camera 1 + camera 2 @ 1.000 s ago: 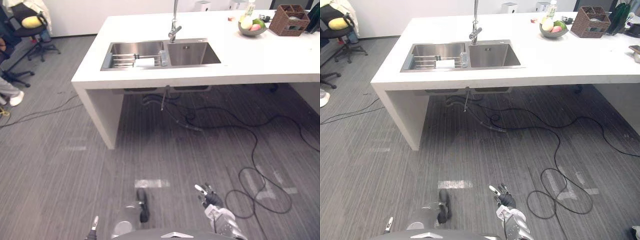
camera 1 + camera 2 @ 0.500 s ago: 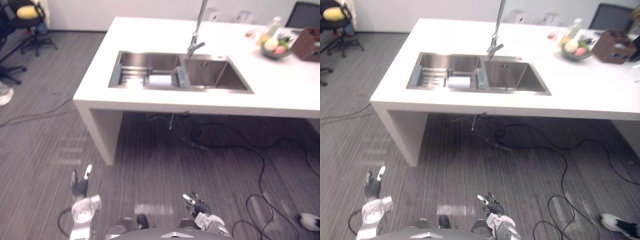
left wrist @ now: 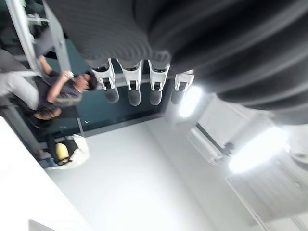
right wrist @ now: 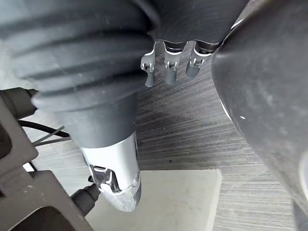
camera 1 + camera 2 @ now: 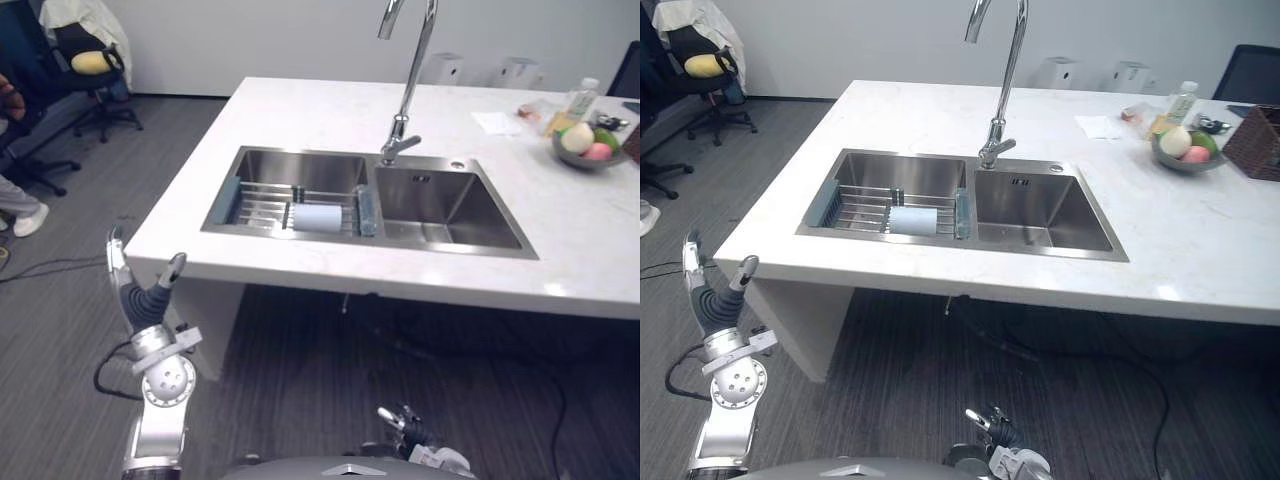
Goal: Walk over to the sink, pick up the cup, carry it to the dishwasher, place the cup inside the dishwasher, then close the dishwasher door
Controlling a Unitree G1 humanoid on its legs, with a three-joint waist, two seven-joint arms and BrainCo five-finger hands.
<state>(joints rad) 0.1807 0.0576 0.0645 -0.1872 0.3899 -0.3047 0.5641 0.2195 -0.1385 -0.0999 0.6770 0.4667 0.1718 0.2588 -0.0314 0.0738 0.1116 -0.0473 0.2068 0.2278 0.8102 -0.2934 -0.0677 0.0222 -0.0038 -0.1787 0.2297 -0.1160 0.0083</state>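
white cylindrical cup [image 5: 318, 217] on the wire rack [image 5: 262, 206] in the steel sink's [image 5: 455, 205] left basin, your left hand [image 5: 146, 303] raised beside the white table [image 5: 300, 110], fingers [image 3: 134, 84] straight, right hand [image 5: 405, 428] low, fingers relaxed, both empty

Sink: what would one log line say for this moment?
stage: facing sink | cup: lying on rack in left basin, untouched | left hand: raised, open | right hand: low, open

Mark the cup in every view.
Left eye view: cup lying on the rack, left of the faucet.
Right eye view: cup on the rack, left of centre.
Left wrist view: faces a wall and a person instead.
Right wrist view: faces the floor.
Shared landmark: the faucet.
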